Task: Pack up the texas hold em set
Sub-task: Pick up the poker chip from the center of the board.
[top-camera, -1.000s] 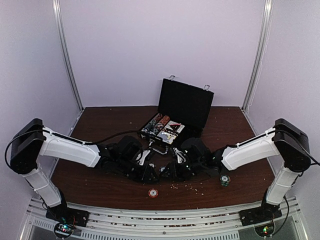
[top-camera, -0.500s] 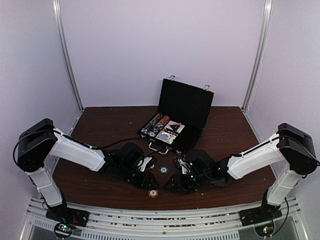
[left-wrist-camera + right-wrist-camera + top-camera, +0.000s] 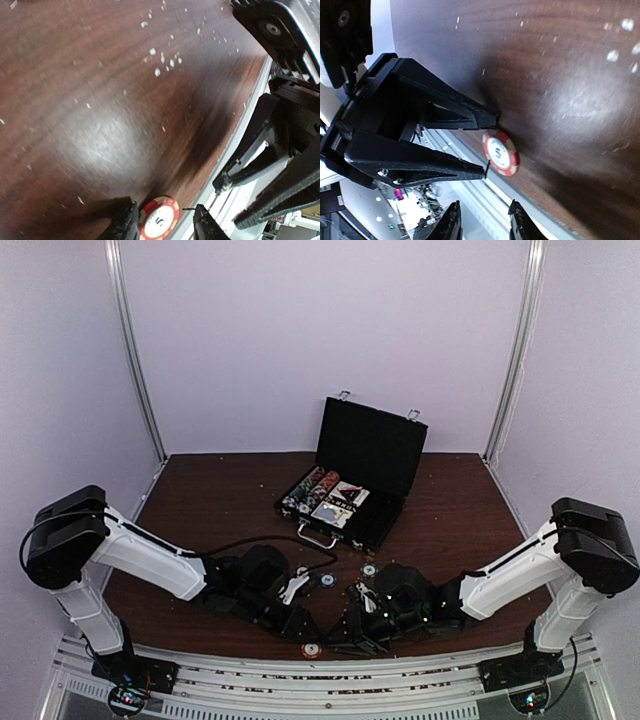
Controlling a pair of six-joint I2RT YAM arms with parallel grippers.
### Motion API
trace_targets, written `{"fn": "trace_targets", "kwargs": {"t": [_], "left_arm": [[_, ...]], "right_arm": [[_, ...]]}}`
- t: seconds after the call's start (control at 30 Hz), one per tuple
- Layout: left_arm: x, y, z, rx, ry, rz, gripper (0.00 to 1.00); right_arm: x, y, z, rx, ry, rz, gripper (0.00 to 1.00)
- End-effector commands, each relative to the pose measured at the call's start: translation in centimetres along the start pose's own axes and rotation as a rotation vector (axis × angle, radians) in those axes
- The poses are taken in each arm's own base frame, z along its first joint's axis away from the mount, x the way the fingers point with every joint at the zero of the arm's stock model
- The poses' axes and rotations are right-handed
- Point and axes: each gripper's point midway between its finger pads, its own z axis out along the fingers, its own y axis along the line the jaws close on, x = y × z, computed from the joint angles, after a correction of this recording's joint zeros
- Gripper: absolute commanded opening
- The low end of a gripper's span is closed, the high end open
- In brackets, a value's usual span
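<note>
The black case of the texas hold em set stands open at the table's back, with striped chips and card decks in its tray. A red and cream chip lies flat at the table's front edge. My left gripper is open and straddles it; one finger touches its rim, the other stands apart. My right gripper is open and empty, hanging past the edge over the metal rail, just right of the red chip. The two grippers nearly meet.
Loose chips lie on the brown table between the arms and the case. White crumbs are scattered over the wood. The aluminium rail runs right under the front edge.
Both arms have drawn back toward the near edge. The red chip has slid nearer the front edge, now between the left fingers. Loose chips by the case have come into view.
</note>
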Motion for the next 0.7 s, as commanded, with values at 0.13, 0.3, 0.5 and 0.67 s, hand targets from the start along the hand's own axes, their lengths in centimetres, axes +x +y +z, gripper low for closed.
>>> {"fn": "trace_targets", "kwargs": {"t": [0.13,0.3,0.5,0.67], "left_arm": [[2.0,-0.1,-0.3,-0.006,0.042,-0.041,0.39],[2.3,-0.4,-0.3,-0.002,0.043,-0.034,0.39],[1.6,-0.5,-0.5,-0.015,0.012,-0.01,0.39],[0.3,-0.9,-0.2,-0.02,-0.017,0.005,0.37]], "right_arm": [[2.4,1.9,0.5,-0.104,0.017,0.113,0.34],[3.4,0.9,1.2,-0.075,0.016,0.175,0.32],[3.1,-1.3,1.0,-0.007,-0.033,0.219,0.32],[2.5,-2.1,1.2,0.008,-0.071,0.234,0.32]]}}
